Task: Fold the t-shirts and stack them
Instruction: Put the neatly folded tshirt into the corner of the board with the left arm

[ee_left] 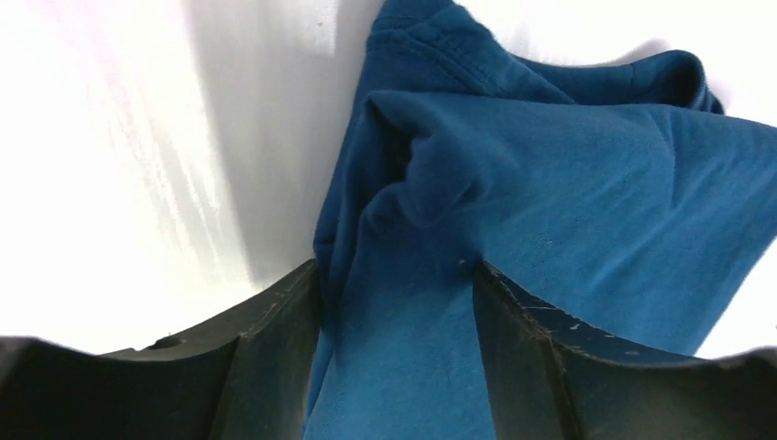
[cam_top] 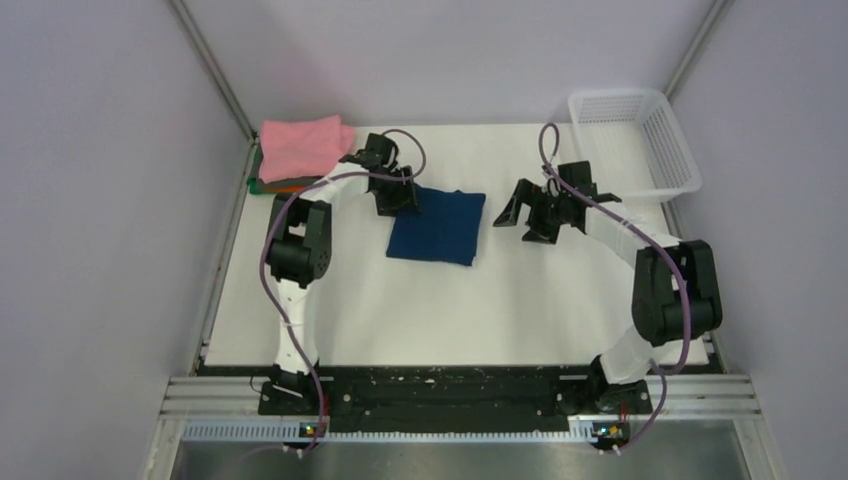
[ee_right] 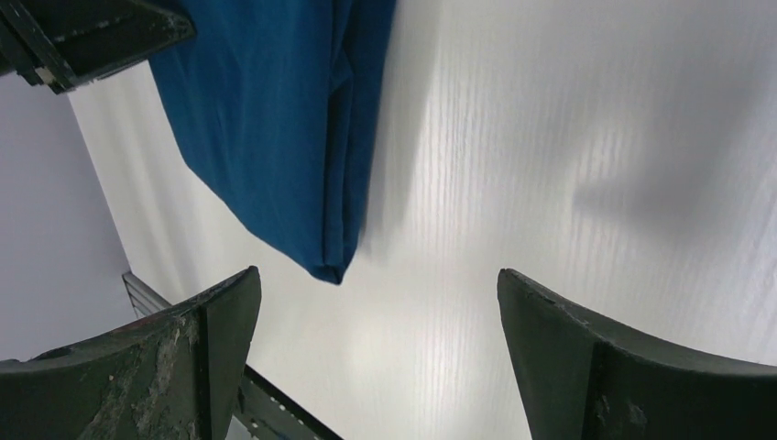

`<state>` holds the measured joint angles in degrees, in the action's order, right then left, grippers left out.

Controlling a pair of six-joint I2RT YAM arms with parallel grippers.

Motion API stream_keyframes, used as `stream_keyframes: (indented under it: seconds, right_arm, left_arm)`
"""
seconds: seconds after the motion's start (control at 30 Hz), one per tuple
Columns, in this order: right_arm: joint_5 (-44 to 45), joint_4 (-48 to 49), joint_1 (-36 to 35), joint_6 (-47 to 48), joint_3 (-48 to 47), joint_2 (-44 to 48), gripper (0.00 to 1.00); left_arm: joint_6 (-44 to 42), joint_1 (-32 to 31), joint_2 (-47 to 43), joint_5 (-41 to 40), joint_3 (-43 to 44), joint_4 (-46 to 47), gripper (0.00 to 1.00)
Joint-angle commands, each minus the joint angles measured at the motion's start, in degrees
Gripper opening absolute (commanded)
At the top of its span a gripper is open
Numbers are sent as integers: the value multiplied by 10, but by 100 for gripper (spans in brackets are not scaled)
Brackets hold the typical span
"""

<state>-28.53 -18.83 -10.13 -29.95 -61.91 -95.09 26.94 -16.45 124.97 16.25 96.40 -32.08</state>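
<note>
The navy blue t-shirt [cam_top: 438, 227] lies folded into a rectangle in the middle of the table; its print is hidden. My left gripper [cam_top: 395, 205] is at its far left corner. In the left wrist view the gripper [ee_left: 396, 275] is closing on a bunched fold of the shirt [ee_left: 568, 183], with cloth filling the gap between the jaws. My right gripper [cam_top: 520, 215] is open and empty just right of the shirt, over bare table [ee_right: 380, 284]; the shirt's edge [ee_right: 266, 119] shows ahead. A folded pink shirt [cam_top: 303, 145] tops the stack of orange and green ones [cam_top: 285, 185] at the far left.
A white mesh basket [cam_top: 635, 140] stands at the far right corner. The cell's walls close in the table on the left, right and back. The left gripper's body [ee_right: 92, 37] shows at the top left of the right wrist view.
</note>
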Motion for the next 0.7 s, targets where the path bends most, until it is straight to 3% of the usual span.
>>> stream_keyframes:
  seconds: [0.0,0.07,0.13,0.23,0.33,0.57,0.67]
  right_arm:
    - [26,14,9,6,37,76,99]
    - [36,13,11,5,52,100,99]
    - [52,12,13,6,64,120,99]
    - [87,3,16,15,78,142,99]
    - [101,-3,25,22,90,153,99]
    - [113,-9,35,52,83,153,99]
    - [142,-15,37,75,72,159,99]
  left_arm:
    - [-2,-39,44,-76,17,-47,59]
    - [-1,-59,51,-128,29,-65,49]
    - [3,-89,70,-239,61,-111,34]
    - [42,-116,111,-402,161,-228,0]
    - [42,-119,114,-484,198,-265,0]
    - [-58,-100,63,-624,215,-178,0]
    - [-93,-80,63,-641,256,-173,0]
